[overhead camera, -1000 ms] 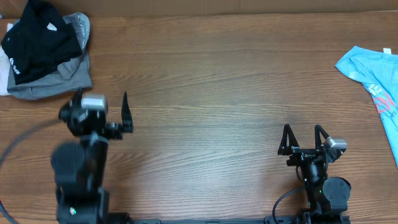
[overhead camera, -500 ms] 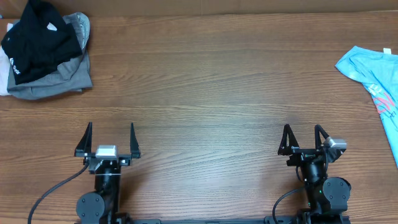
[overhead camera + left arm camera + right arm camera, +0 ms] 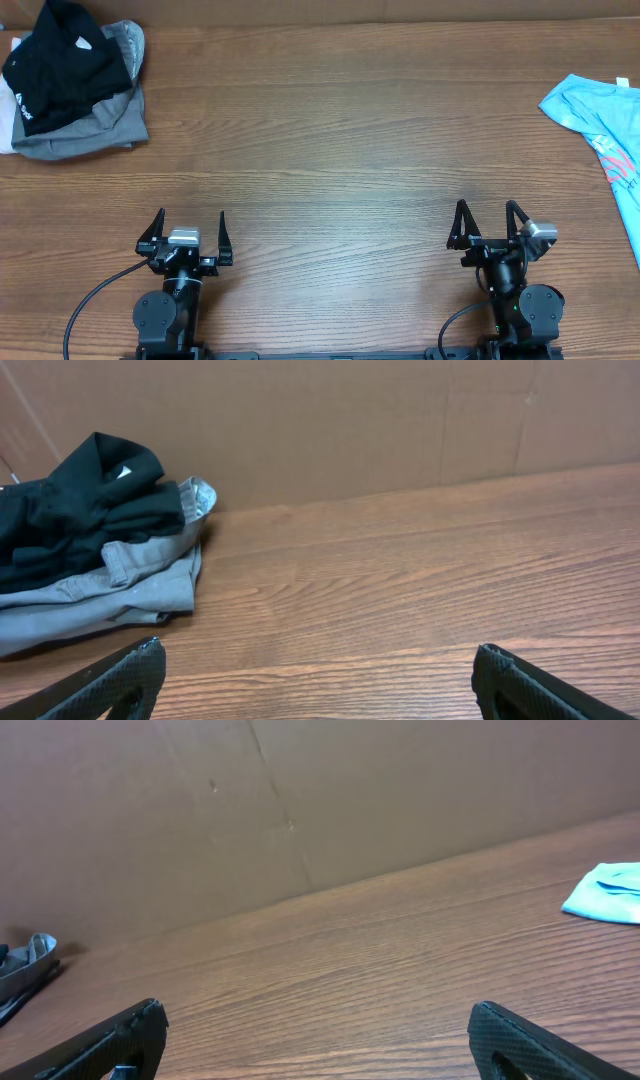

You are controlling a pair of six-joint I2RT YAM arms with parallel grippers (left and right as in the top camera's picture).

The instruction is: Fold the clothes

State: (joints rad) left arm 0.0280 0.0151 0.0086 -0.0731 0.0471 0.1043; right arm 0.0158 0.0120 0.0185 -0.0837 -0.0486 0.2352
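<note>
Landmark: brown wood-grain table, seen from overhead.

Far-left corner of the table: heap of clothes. A crumpled black garment with a small white label lies on top of a rumpled grey fabric garment. The grey one sticks out from under it toward the table's middle and near side. A sliver of white cloth shows under the heap at the table's left edge; what it is cannot be told.

Right edge of the table, far half: a light blue T-shirt with red print, lying flat-ish and partly cut off by the frame. Well apart from the heap, with the full width of the table between them.

Near edge of the table, left side: left gripper, black fingers spread wide apart, nothing between them. Its wrist view shows only bare wood in the gap, with the heap beyond to the left.

Near edge of the table, right side: right gripper, fingers likewise parted and holding nothing. Its wrist view shows bare wood, and a corner of the blue shirt at far right.

Neither gripper touches any cloth.

Behind the table's far edge: plain brown cardboard wall. A black cable trails off the near edge beside the left arm's base.
</note>
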